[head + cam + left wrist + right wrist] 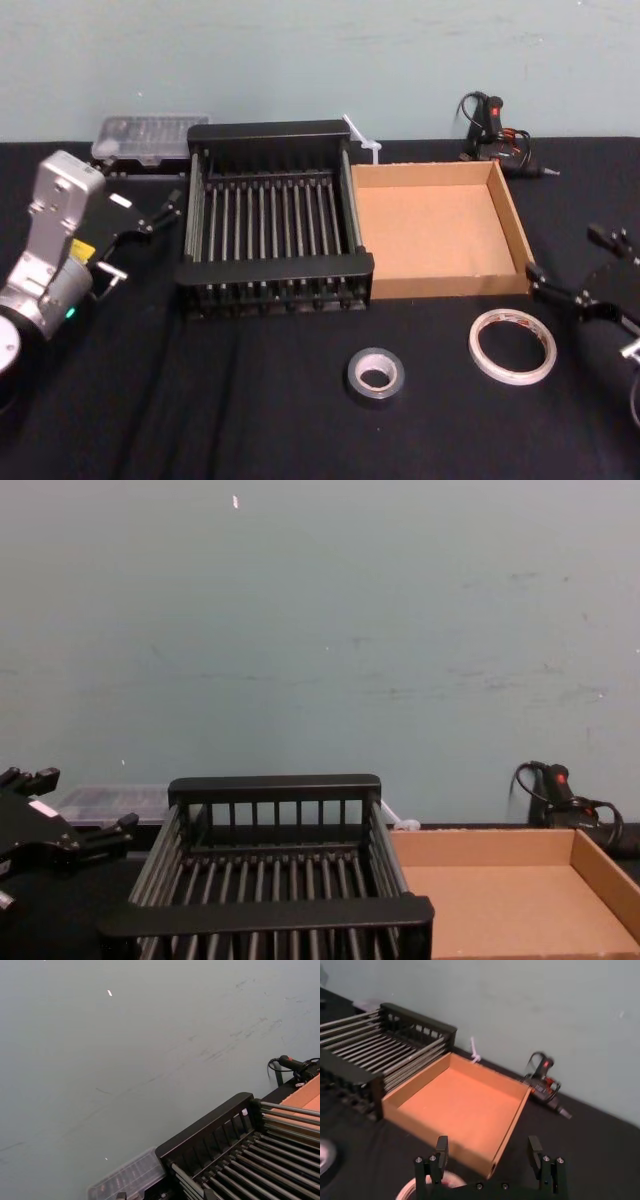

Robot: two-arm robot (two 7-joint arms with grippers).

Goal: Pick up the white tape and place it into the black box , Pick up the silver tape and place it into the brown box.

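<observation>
The white tape (476,347) lies flat on the black table in front of the brown box (450,285); part of it also shows under my right wrist (406,1191). To its left lies the silver tape (375,394), flat, in front of the gap between the boxes. The black box (275,268) stands left of the brown box, touching it; both hold nothing. My right gripper (565,255) hovers open just right of the brown box's front corner, above and behind the white tape. Left of the black box, my left gripper (140,240) is open and holds nothing.
A clear plastic case (150,137) sits behind the black box's left corner. A glue gun with cable (490,125) lies behind the brown box. A small white object (362,140) pokes up between the boxes at the back. A pale wall closes the table's far side.
</observation>
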